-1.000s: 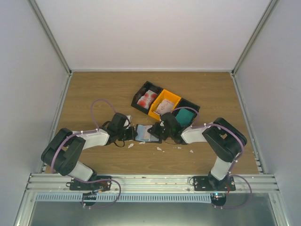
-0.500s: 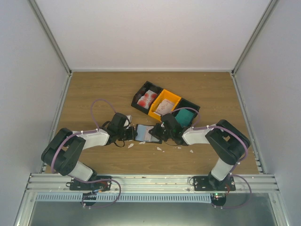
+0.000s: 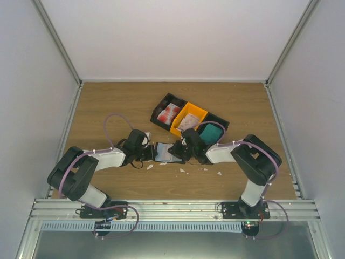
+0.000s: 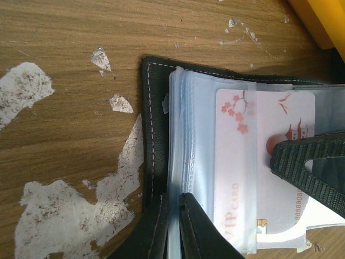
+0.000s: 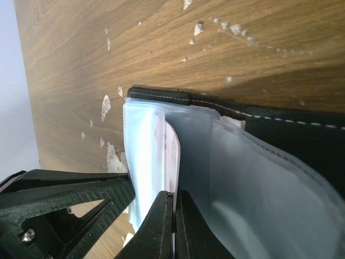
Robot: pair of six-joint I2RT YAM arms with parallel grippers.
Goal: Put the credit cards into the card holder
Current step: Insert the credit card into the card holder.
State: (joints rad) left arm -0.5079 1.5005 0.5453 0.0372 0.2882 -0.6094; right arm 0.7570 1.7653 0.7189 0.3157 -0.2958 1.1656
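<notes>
The black card holder (image 3: 163,152) lies open on the wooden table between both arms, its clear plastic sleeves (image 4: 188,135) fanned up. My left gripper (image 4: 173,226) is shut on the edge of these sleeves from the left (image 3: 150,154). A pale pinkish-white credit card (image 4: 253,162) with blossoms and "VIP CARD" print sits partly inside one sleeve. My right gripper (image 5: 173,229) is shut on that card (image 5: 171,156), which shows edge-on there, and comes in from the right (image 3: 180,151). One of its ribbed fingers (image 4: 312,170) lies over the card in the left wrist view.
Three bins stand in a row behind the holder: a black one with red-and-white cards (image 3: 169,112), an orange one with pale cards (image 3: 188,120), and a black one with teal cards (image 3: 212,131). Small white scraps (image 3: 183,170) and worn white patches (image 4: 59,216) dot the wood nearby.
My right gripper has edged slightly left toward the holder with the card and its jaws have tightened. The left arm and the holder have stayed in place.
</notes>
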